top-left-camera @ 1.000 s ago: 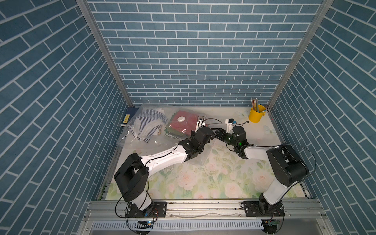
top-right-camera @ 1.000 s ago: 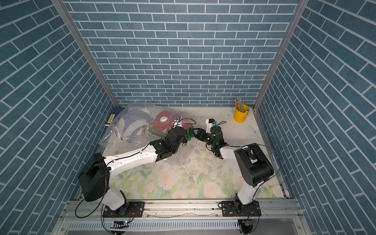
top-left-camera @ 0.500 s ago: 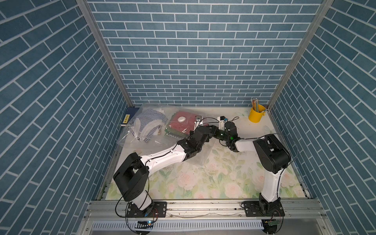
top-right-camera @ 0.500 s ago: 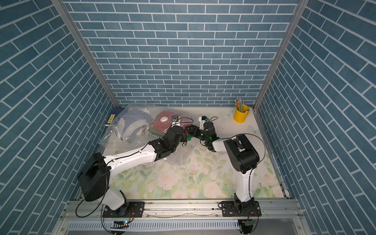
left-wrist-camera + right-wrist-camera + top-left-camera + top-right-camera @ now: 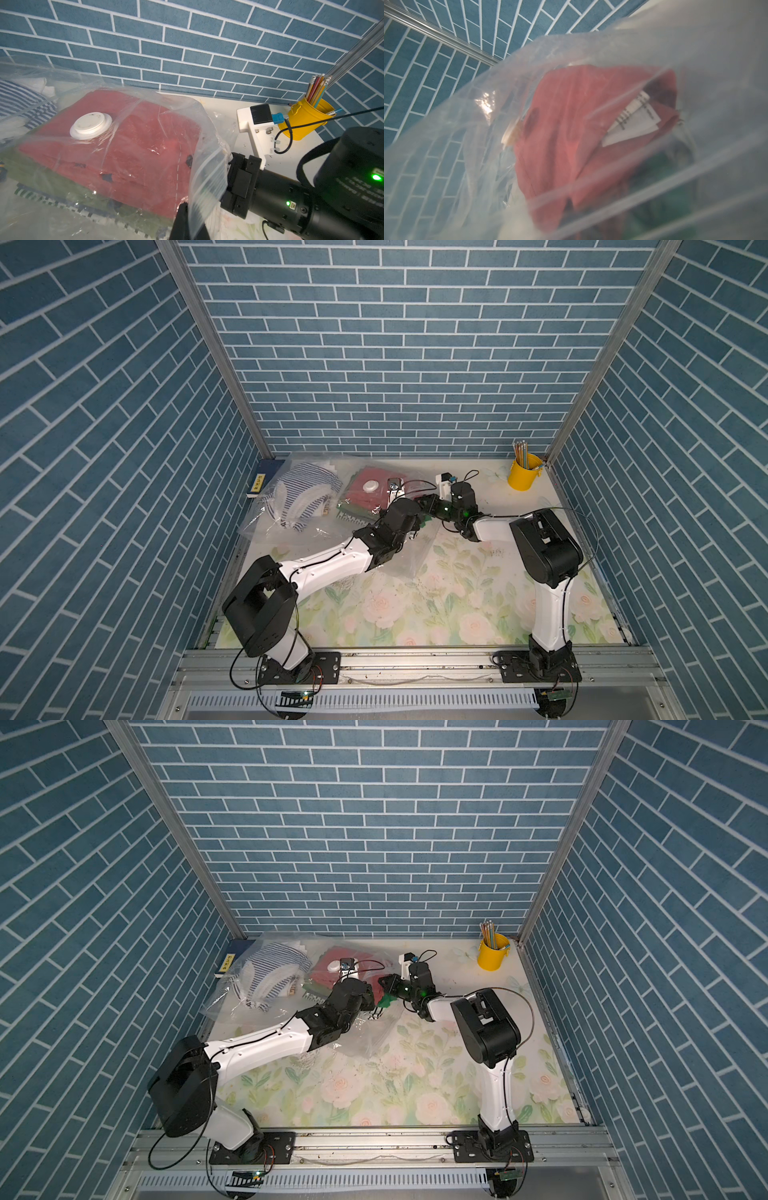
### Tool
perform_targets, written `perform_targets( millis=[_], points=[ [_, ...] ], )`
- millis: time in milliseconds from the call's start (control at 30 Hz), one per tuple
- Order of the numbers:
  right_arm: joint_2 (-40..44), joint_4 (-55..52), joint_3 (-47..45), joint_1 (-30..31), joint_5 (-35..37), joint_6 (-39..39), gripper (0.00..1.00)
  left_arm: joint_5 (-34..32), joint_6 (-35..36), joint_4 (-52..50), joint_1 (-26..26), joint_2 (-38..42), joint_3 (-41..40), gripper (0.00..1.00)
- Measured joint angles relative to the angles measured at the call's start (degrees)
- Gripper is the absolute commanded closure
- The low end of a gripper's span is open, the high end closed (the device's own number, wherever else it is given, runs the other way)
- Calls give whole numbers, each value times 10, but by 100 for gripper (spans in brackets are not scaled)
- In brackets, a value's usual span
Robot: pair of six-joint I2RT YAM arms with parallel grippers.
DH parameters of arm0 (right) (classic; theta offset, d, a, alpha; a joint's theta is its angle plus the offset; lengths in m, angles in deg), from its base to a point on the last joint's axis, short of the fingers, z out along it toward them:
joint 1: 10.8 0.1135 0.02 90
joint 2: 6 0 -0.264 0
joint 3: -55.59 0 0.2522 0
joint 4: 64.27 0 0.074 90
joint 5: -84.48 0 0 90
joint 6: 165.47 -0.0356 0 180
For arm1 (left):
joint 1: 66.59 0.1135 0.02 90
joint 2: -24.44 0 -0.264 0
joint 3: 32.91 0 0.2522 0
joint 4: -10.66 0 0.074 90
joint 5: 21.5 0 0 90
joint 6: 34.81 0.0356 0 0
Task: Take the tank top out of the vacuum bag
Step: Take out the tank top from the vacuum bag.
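My left gripper (image 5: 188, 220) pinches the vacuum bag (image 5: 207, 145) at its mouth, right gripper (image 5: 231, 164) pressed together there; the tank top (image 5: 135, 149) looks soft, light: take its edge.

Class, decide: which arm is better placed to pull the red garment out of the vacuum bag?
Right, probably. The right tool is at the open mouth of the vacuum bag, beside the red garment, while the left tool is shut on the bag's edge, holding it.
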Motion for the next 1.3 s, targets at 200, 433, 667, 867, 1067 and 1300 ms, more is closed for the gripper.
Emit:
perform_targets(
  millis=[200,433,667,867,1067,1300],
  points=[
    [57,2,-56,1,3,0,100,2,-4,4,6,0,-4,100],
    [149,12,-145,3,34,0,100,2,-5,8,10,0,-5,100],
    [166,17,-179,3,55,-14,43,10,-5,10,13,0,-10,100],
    [144,56,-200,0,68,-50,20,12,-4,12,15,0,-10,100],
    [104,82,-188,-8,66,-77,20,14,-4,12,15,0,-14,100],
    [40,106,-121,-11,33,-99,31,15,-4,13,15,0,-15,100]
  ],
)
